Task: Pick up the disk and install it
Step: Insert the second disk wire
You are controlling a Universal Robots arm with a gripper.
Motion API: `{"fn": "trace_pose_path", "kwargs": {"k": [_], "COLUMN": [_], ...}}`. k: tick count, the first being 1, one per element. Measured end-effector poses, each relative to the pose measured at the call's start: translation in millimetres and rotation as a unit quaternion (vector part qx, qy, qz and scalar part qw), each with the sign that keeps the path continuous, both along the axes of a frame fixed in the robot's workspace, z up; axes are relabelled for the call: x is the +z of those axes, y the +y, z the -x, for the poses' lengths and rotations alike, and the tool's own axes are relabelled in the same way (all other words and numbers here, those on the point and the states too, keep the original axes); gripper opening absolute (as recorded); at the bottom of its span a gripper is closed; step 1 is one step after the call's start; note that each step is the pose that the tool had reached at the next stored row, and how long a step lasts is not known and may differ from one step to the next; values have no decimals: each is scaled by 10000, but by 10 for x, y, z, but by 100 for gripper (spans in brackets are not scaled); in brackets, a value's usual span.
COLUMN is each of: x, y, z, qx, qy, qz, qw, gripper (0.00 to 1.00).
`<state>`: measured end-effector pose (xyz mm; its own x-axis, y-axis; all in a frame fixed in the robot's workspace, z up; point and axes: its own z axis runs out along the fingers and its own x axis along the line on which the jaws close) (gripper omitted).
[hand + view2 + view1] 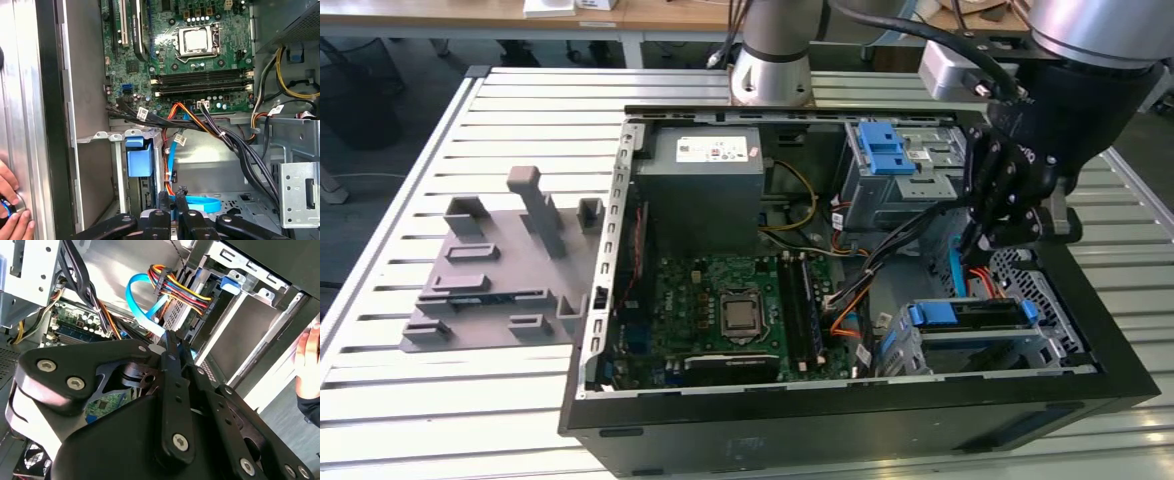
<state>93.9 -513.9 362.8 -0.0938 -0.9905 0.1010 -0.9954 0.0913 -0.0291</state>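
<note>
Fingers (162, 200) narrow, nearly together, low inside the case (854, 402) right by the blue cable (200, 204); we can't tell if they pinch it. Disk (971, 318) sits in the lower bay (1047, 345), rails showing, so prob. seated. Case also holds mobo (720, 300), PSU (700, 165), wiring.

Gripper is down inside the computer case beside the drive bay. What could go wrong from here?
1. The blue data cable loops right at the gripper; any move could snag it or tug it off its plug.
2. The black and orange cable bundle runs close past the blue latch of the bay; it may get dragged or pinched.
3. A person's hand rests by the case wall; a wide swing of the arm could strike it.
</note>
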Motion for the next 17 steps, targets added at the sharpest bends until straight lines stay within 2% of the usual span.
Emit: {"fn": "trace_pose_path", "kwargs": {"k": [1,2,5,6,7,9,17], "x": [-3,-6,-14,-18,-25,-47,-160], "y": [-1,-2,-12,-16,-20,-46,-230], "z": [0,0,-2,-3,-3,-3,-3], "qx": [0,-1,-1,0,0,0,-1], "qy": [0,1,8,9,10,11,26], "qz": [-22,-69,-276,-330,-356,-359,-359], "qw": [10000,10000,9996,9995,9994,9994,9994], "gripper": [16,16,16,16,16,16,16]}}
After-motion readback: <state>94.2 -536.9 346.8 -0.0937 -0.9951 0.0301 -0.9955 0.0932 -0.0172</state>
